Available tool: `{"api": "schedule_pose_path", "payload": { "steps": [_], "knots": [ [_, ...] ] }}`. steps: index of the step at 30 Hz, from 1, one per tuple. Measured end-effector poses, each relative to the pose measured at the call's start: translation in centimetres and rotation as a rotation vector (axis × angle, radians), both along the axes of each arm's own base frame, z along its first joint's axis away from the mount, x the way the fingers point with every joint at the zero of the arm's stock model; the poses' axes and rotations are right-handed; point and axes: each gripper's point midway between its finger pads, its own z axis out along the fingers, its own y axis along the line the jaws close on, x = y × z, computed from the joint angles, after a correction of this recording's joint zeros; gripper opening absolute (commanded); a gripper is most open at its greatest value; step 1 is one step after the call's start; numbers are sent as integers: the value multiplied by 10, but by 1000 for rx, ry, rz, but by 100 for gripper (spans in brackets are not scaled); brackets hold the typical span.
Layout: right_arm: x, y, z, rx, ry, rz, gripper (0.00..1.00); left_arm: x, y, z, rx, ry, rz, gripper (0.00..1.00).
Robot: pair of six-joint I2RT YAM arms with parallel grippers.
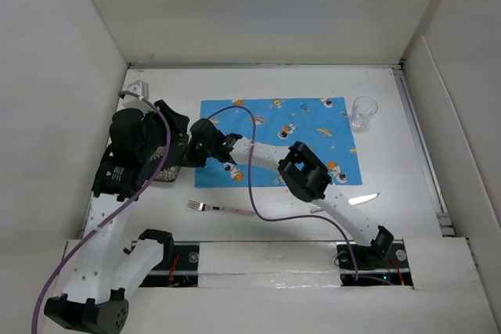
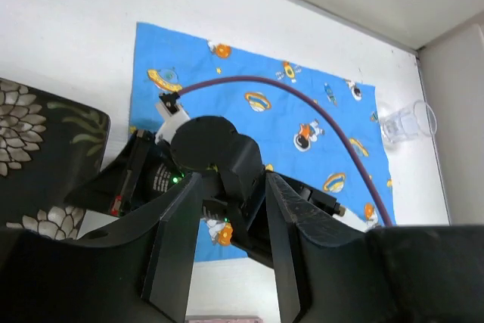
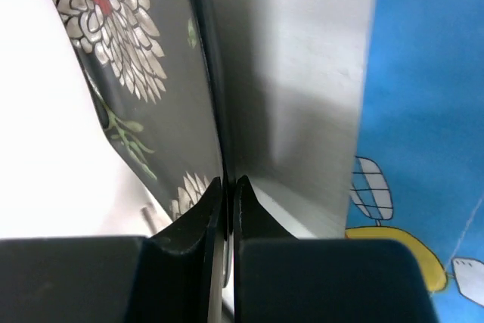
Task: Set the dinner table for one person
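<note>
A black plate with white flowers (image 1: 167,168) sits at the left edge of the blue cartoon placemat (image 1: 305,127) on the white dinner table (image 1: 403,170), partly hidden under my left arm. My right gripper (image 1: 190,154) reaches across the placemat and is shut on the plate's rim (image 3: 218,111); in the right wrist view the gripper (image 3: 228,184) pinches the rim edge-on and the plate looks tilted. My left gripper (image 1: 178,126) is open and empty, hovering high above the right gripper (image 2: 231,209), with the plate (image 2: 38,149) to its left.
A clear glass (image 1: 363,112) stands off the placemat's far right corner and also shows in the left wrist view (image 2: 404,122). A fork (image 1: 211,208) lies near the front left. A knife (image 1: 362,199) lies at the front right. White walls enclose the table.
</note>
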Motion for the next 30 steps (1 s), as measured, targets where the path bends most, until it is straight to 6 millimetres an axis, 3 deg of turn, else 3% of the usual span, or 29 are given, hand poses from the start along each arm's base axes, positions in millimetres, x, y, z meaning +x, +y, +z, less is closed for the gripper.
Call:
{"api": "schedule_pose_path", "payload": {
  "steps": [7,11,14,17,21,23,26,28,29,30],
  "knots": [
    [-3,-2,15,24,-20,3,0,12,2,30,14,-16,22,38],
    [-8,-30,40,15,-20,20,0,22,-6,53,-1,-43,-8,39],
    [1,-64,79,26,-44,26,0,24,-15,56,-17,-43,-54,39],
    [18,-117,130,55,-98,10,0,24,-23,52,-30,-25,-101,39],
    [45,-214,193,76,-206,-26,0,24,-26,42,-32,-5,-117,44],
    [61,-265,212,67,-259,-43,0,25,-24,36,-26,7,-104,45],
    [80,-335,214,15,-308,-38,0,28,-19,27,-13,24,-73,46],
    [86,-368,197,-35,-299,-23,0,29,-17,21,-11,35,-59,47],
    [77,-373,188,-59,-284,24,0,29,-17,17,-13,40,-56,47],
    [87,-392,170,-81,-247,1,0,29,-17,13,-15,49,-54,47]
  ]
}}
